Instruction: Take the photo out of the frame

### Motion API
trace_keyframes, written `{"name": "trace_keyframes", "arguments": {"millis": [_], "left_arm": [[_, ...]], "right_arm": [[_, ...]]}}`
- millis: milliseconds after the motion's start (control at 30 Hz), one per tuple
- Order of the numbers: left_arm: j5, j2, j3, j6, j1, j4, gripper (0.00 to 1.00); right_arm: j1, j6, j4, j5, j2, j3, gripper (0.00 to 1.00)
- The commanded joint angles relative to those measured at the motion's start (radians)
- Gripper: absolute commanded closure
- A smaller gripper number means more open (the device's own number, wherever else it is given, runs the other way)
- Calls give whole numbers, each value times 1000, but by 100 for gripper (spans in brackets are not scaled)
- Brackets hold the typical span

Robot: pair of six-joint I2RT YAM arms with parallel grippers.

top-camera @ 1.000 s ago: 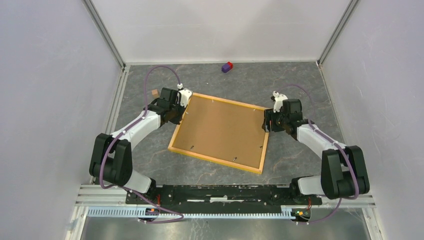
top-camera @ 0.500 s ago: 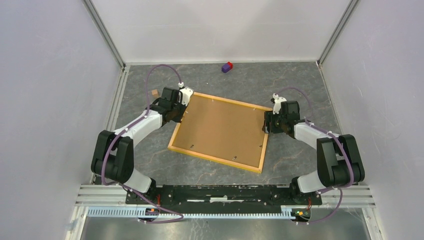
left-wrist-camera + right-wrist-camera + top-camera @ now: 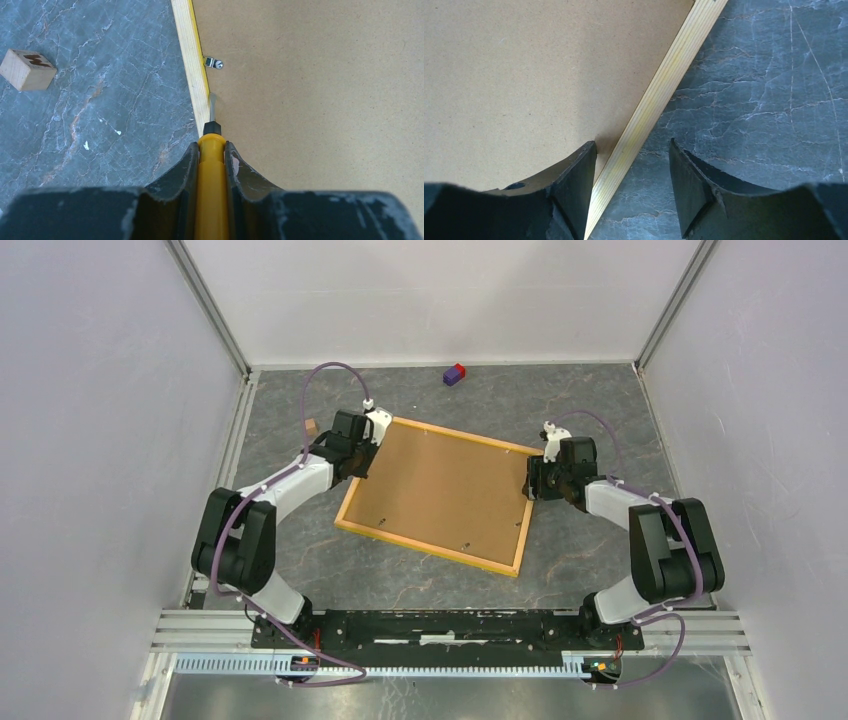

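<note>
The frame (image 3: pixel 428 551) lies face down on the grey table, its brown backing board (image 3: pixel 440 490) up. The photo is hidden beneath the board. My left gripper (image 3: pixel 360 453) is at the frame's left border and is shut on a yellow-handled screwdriver (image 3: pixel 212 190). The screwdriver's tip (image 3: pixel 212 106) rests at the seam between the yellow border (image 3: pixel 192 60) and the board, just below a small metal clip (image 3: pixel 212 62). My right gripper (image 3: pixel 633 160) is open and straddles the right border (image 3: pixel 664 85), one finger over the board, the other over the table.
A small wooden block (image 3: pixel 26 69) lies on the table left of the frame, also in the top view (image 3: pixel 311 426). A purple and red block (image 3: pixel 455 373) sits near the back wall. White walls close in both sides and the back.
The frame has shifted slightly away from the arm bases. My left gripper has moved a little farther up the left border. My right gripper stays at the right border.
</note>
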Motion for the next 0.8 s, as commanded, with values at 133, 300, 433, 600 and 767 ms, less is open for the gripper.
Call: {"name": "trace_keyframes", "arguments": {"millis": [133, 300, 433, 600, 767], "left_arm": [[23, 0, -24, -8, -3, -39, 98], [11, -29, -29, -18, -3, -40, 98], [-27, -23, -11, -10, 1, -23, 98], [-64, 48, 43, -2, 4, -5, 98], [-81, 109, 83, -16, 5, 12, 98]], "right_arm": [[-3, 36, -124, 102, -47, -50, 37], [-2, 53, -108, 62, 0, -46, 46], [-3, 13, -121, 14, 76, -26, 65], [-3, -29, -139, 27, 114, -13, 86], [-4, -48, -144, 24, 115, -12, 97]]}}
